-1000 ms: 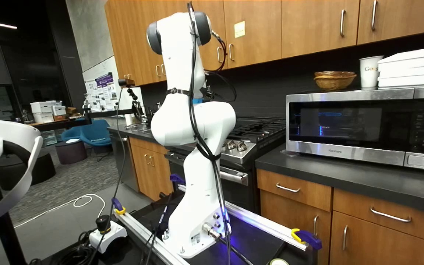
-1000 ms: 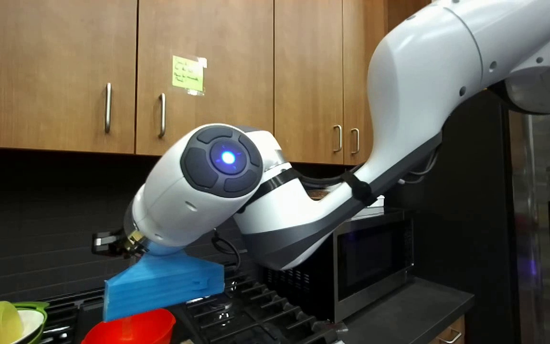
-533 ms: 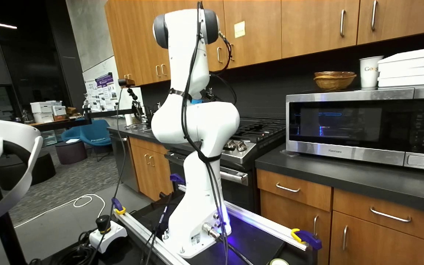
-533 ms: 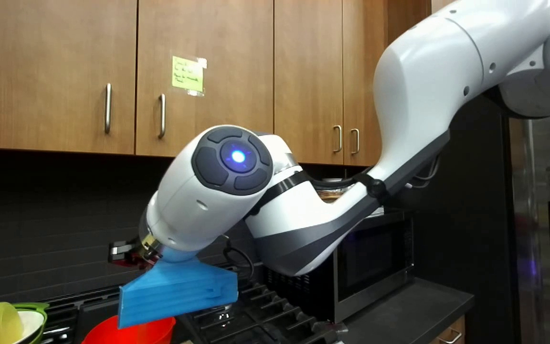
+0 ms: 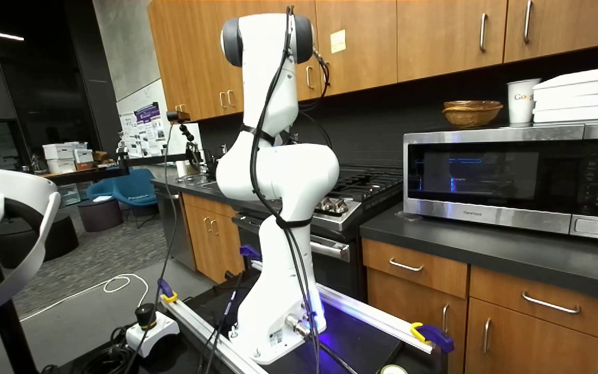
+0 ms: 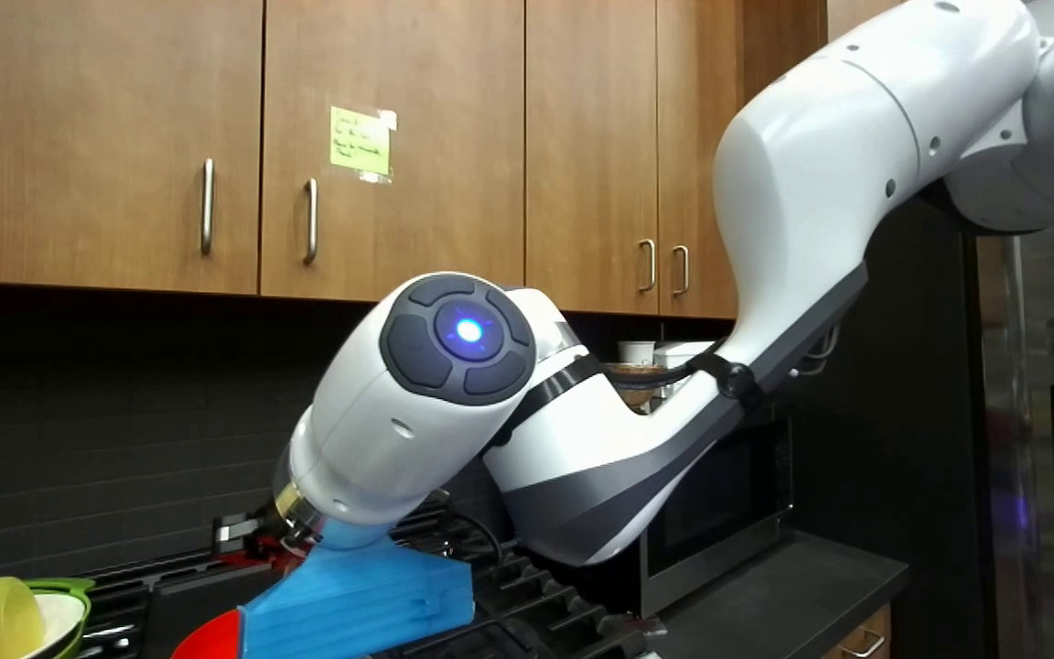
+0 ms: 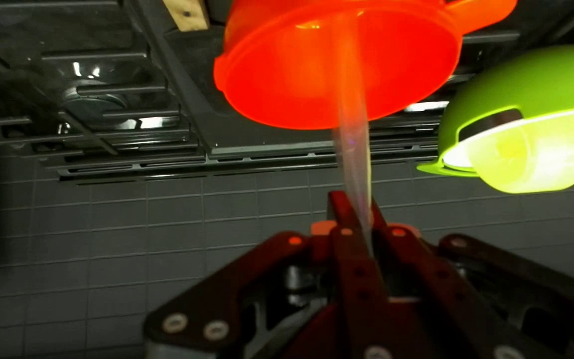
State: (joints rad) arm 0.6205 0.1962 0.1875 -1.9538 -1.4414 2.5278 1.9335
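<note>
Dark grey wall tiles (image 7: 117,269) back your black stove worktop (image 7: 237,132). Your hand (image 7: 359,209) is clenched on a narrow translucent strip (image 7: 354,149), its long axis pointing out from the hand; in the wrist view it overlaps the red plastic bowl (image 7: 277,85), contact unclear.

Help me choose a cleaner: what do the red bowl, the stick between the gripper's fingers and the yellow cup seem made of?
Red bowl: probably glossy plastic; smooth, with highlights.
Stick: perhaps clear plastic; see-through but blurred.
Yellow cup: likely translucent plastic; light glows through.
</note>
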